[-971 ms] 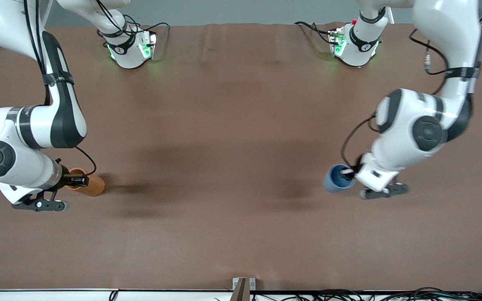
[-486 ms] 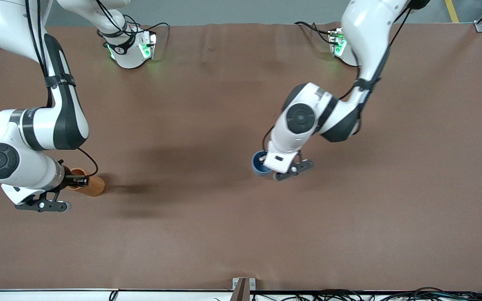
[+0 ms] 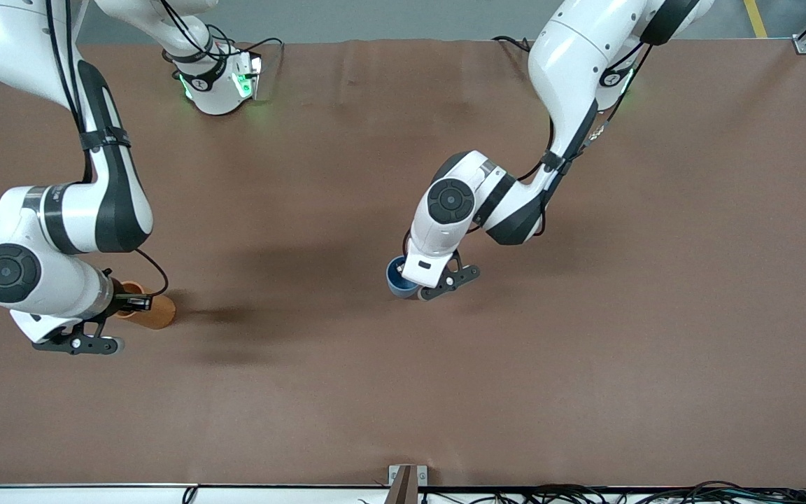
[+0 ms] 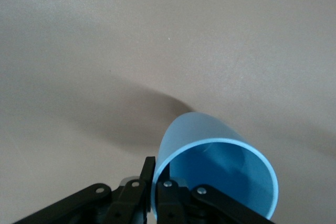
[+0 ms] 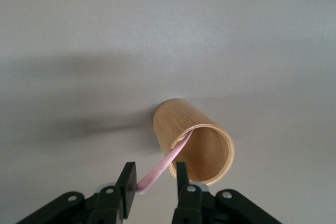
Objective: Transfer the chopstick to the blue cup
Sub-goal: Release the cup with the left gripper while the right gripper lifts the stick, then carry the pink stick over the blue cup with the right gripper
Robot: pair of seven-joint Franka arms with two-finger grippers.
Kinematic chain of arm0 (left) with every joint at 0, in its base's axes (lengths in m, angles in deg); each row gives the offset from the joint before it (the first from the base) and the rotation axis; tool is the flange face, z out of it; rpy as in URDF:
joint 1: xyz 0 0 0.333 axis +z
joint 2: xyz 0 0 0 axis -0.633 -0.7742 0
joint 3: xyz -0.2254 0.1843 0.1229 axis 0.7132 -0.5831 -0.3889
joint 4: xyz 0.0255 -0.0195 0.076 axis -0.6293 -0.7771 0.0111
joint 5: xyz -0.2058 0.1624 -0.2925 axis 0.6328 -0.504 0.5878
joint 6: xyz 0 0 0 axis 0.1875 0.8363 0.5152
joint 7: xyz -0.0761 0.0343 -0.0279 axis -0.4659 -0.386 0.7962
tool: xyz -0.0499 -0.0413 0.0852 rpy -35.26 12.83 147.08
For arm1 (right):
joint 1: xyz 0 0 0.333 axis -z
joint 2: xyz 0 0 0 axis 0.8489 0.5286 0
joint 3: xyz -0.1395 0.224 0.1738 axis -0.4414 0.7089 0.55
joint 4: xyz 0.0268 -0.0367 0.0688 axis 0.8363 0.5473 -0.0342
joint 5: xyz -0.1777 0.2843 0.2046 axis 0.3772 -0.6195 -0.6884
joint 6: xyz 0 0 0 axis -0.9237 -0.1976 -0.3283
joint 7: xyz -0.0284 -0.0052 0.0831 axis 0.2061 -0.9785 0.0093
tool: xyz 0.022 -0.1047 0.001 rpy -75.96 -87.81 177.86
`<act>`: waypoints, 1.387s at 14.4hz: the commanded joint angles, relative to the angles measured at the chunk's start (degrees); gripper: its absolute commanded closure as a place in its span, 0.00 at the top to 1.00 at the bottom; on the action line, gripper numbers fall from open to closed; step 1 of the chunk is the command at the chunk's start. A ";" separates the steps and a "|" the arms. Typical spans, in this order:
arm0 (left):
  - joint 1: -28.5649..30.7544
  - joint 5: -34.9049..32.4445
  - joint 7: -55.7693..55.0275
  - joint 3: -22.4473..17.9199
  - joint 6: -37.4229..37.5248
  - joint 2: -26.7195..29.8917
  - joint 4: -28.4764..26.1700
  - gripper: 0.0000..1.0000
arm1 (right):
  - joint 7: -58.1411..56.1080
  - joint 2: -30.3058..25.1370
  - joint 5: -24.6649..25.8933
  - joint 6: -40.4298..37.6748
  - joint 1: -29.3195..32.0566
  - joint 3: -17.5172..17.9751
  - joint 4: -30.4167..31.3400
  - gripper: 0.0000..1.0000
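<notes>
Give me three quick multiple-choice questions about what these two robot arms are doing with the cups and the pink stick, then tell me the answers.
1. Where is the chopstick?
A. In the blue cup
B. Leaning out of the wooden cup
C. Flat on the table

2. How many cups are there?
A. One
B. Two
C. Three

3. What is the left gripper doing?
A. Clamping the blue cup's rim
B. Hanging open
C. Holding the chopstick

Answers:
1 B: its lower end sits inside the wooden cup, its upper end between the right gripper's fingers, which have a gap.
2 B: only the blue cup and the wooden one show.
3 A: the left gripper is shut on the blue wall.
</notes>
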 commanded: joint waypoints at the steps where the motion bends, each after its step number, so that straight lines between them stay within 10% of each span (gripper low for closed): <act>1: -1.49 -1.79 -1.45 -0.65 0.17 -1.49 1.68 0.01 | 1.43 -0.49 1.30 -0.02 -0.23 0.04 0.73 0.24; 5: -1.40 -2.41 -1.63 -0.56 0.25 -1.58 1.50 0.12 | 1.26 -0.49 1.30 -0.37 -0.15 0.04 0.65 0.09; 7: -1.14 -2.67 -1.10 -0.56 0.25 -1.14 1.50 0.83 | 1.17 -0.57 1.30 -0.46 0.03 0.04 0.65 0.07; 8: -1.05 -4.07 -1.18 -0.56 0.69 -0.53 1.59 1.00 | 0.91 -1.01 1.30 -0.55 0.38 0.04 0.65 0.07; 20: 22.04 -0.23 39.11 0.23 24.68 28.11 -2.71 1.00 | 0.99 -18.67 -3.62 -13.03 -0.23 0.57 -4.18 0.07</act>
